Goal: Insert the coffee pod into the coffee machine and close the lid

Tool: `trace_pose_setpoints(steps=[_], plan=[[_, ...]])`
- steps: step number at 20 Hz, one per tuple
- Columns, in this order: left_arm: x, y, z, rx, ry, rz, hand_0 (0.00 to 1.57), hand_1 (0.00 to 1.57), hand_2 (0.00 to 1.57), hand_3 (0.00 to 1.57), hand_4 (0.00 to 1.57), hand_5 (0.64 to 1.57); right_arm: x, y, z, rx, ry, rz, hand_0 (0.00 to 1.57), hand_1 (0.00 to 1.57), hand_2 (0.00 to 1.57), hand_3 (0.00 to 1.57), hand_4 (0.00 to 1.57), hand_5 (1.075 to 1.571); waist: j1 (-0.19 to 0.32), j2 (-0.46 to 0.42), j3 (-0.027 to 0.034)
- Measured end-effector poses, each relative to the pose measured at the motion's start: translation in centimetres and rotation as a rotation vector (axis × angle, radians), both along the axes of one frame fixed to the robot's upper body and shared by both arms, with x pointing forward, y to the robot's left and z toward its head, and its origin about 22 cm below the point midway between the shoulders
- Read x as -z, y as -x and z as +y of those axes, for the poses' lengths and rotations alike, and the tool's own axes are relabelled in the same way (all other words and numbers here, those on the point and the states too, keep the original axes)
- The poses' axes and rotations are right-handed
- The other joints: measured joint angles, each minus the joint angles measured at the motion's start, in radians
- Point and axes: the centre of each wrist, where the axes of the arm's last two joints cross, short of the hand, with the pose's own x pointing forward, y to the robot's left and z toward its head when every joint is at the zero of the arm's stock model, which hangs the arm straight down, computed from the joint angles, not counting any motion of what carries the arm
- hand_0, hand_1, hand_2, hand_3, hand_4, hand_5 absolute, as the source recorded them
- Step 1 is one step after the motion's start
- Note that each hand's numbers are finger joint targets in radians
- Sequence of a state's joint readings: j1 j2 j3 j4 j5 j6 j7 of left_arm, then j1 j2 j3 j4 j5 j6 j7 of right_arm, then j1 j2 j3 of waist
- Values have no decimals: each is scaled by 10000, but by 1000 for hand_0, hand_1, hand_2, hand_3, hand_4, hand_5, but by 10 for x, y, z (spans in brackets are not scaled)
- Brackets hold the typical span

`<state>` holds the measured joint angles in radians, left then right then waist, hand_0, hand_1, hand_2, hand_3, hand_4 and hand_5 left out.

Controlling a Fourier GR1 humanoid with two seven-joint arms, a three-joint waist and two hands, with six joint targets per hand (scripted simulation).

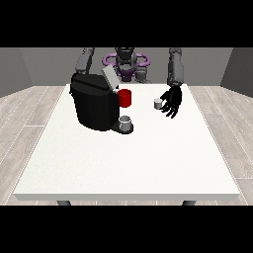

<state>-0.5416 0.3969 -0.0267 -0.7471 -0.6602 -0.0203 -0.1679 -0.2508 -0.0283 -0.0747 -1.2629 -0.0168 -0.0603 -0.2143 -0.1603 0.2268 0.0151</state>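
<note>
Large white table (128, 163) on dark legs over pale plank floor (29, 113). Resting directly on it: black coffee machine (94, 104) with lid raised, well away from the hand at the view's right (173, 101); small grey coffee pod (157, 103) just beside that hand's fingers. Red cup (125, 98) up at the side of the machine's top.

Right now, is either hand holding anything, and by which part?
Nothing is clearly held. The hand at the view's right is beside the coffee pod; contact cannot be told.

Open-lidded coffee machine (94, 105), coffee pod (157, 103) beside the view's-right hand (173, 101)
</note>
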Motion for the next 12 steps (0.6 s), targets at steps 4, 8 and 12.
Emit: trace_pose_setpoints(steps=[4, 8, 12], plan=[[7, 1, -14, 317, -20, 282, 1255, 1255, 1313, 1208, 64, 1571, 11, 4, -8, 158, -69, 248, 0, 0, 0, 0, 418, 1571, 83, -248, -28], [13, 1, -25, 491, -122, 286, 1138, 1138, 1250, 1167, 424, 1571, 14, 3, -15, 259, -110, 395, 0, 0, 0, 0, 397, 1571, 193, -389, -49], [18, 2, -25, 769, 35, 26, 1557, 1557, 1523, 1427, 706, 1571, 14, 5, -17, 208, -221, 419, 0, 0, 0, 0, 314, 1571, 152, -469, -69]])
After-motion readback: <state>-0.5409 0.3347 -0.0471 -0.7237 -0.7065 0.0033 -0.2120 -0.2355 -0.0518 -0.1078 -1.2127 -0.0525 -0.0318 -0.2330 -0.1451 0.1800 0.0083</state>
